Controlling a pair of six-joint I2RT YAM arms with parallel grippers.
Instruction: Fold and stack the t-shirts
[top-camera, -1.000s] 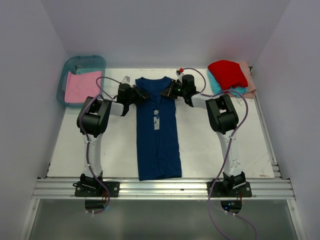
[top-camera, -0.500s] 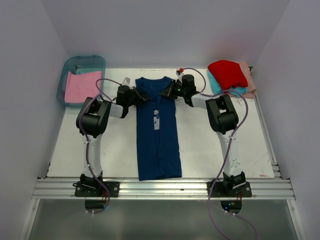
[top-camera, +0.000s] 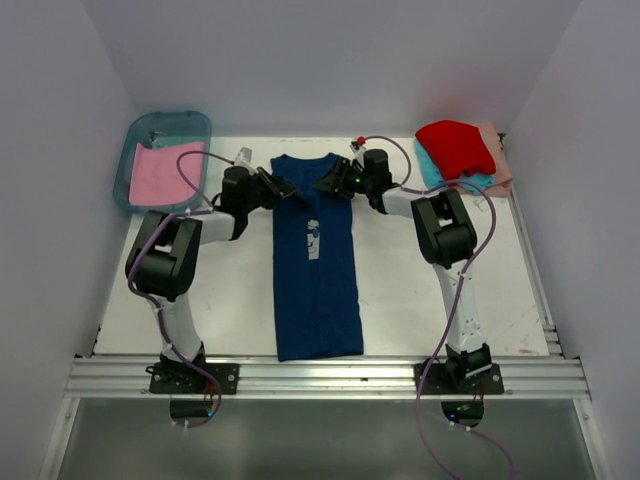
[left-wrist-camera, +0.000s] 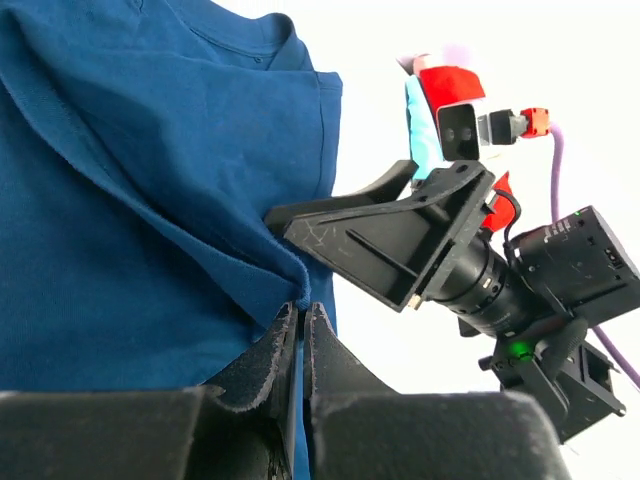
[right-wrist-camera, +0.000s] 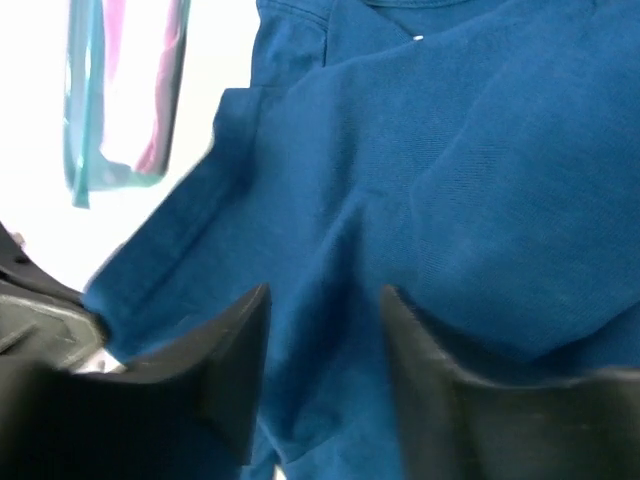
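A navy blue t-shirt (top-camera: 318, 280) lies lengthwise on the white table (top-camera: 420, 300), folded into a narrow strip with its pale print (top-camera: 313, 238) facing up. My left gripper (top-camera: 282, 189) is at its left shoulder. In the left wrist view this gripper (left-wrist-camera: 301, 305) is shut on a raised fold of the navy cloth (left-wrist-camera: 120, 180). My right gripper (top-camera: 328, 186) is at the right shoulder. In its wrist view the right gripper (right-wrist-camera: 325, 300) is open, low over the navy cloth (right-wrist-camera: 480, 150). A pink t-shirt (top-camera: 152, 172) lies in the bin. Red (top-camera: 455, 145), teal (top-camera: 430, 170) and peach (top-camera: 497, 160) t-shirts are stacked at the back right.
A teal translucent bin (top-camera: 135, 145) stands at the back left corner, and its edge (right-wrist-camera: 80, 150) also shows in the right wrist view. White walls close in the table on three sides. Both arm bases are bolted to the metal rail (top-camera: 330, 375) along the near edge.
The right gripper has opened and let go of the navy shirt's shoulder. The left gripper closed on the cloth and shifted slightly left, its elbow swinging outward.
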